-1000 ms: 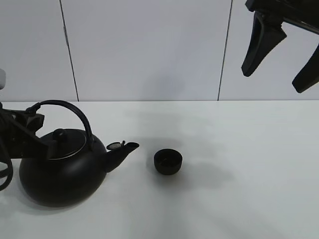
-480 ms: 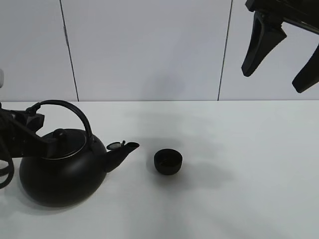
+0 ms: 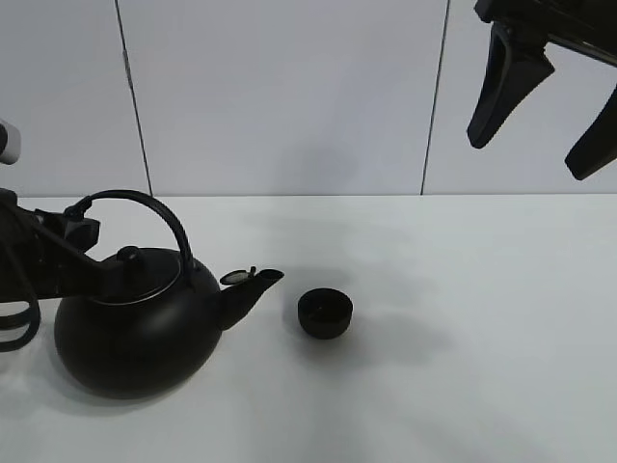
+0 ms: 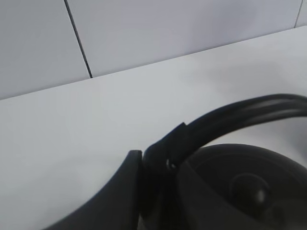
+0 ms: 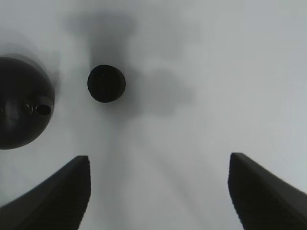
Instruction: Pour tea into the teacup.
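The teacup (image 3: 325, 314) is a small, round, matte-black bowl without a handle. It stands upright, mouth up, near the spout tip of the black kettle (image 3: 135, 333), not touching it.

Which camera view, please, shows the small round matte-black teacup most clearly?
The exterior high view: the small round matte-black teacup stands whole, rim and side visible, apart from the spout of the big black kettle on the white table. The right wrist view shows it only from above, as a dark disc. The left wrist view misses it.
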Controlling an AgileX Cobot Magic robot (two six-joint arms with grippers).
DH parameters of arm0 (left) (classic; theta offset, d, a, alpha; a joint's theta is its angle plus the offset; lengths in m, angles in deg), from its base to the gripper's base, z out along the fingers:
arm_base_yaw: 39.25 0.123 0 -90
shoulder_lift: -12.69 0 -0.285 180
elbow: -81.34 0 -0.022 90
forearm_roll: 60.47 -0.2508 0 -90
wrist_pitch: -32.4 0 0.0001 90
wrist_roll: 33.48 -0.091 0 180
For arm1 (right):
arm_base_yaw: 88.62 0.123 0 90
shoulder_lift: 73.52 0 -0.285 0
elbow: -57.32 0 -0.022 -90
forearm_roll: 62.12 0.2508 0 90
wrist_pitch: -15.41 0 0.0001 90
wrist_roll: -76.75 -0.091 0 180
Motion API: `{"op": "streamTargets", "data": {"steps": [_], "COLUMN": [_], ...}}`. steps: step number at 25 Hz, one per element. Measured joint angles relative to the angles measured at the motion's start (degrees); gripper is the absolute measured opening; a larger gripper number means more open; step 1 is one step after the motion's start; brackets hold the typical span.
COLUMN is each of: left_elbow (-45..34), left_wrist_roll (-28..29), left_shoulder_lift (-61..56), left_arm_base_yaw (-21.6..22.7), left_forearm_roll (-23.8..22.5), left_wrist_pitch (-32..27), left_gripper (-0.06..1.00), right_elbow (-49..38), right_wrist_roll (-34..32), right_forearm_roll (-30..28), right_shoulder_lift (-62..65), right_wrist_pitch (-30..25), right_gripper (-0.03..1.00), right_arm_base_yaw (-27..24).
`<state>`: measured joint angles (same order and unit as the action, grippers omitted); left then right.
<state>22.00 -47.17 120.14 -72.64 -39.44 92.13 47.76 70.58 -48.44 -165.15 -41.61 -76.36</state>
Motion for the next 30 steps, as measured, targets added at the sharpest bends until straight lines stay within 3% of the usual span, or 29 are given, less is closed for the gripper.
{"op": "streamTargets", "data": {"steps": [13, 20, 30], "left_elbow": [0.3, 5.7, 12.1], "left_wrist_roll": [-2.6, -6.4, -6.7], "left_shoulder_lift": [-5.0, -6.8, -6.9], "left_arm_base_yaw": [0.0, 0.0, 0.0], "left_forearm_roll": [-0.3, -0.3, -3.0], "left_wrist_pitch": [-3.9, -10.5, -16.2], "left_gripper": [0.11, 0.11, 0.11], "right_elbow": [0.0, 0.0, 0.0], "right_wrist_roll": [0.0, 0.0, 0.0], "right_forearm_roll": [0.0, 0.0, 0.0], "right_shoulder_lift": [0.0, 0.0, 0.0], "right_wrist_pitch": [0.1, 0.6, 0.7], "right_gripper": [0.55, 0.55, 0.55], "right_arm_base_yaw": [0.0, 0.0, 0.0]}}
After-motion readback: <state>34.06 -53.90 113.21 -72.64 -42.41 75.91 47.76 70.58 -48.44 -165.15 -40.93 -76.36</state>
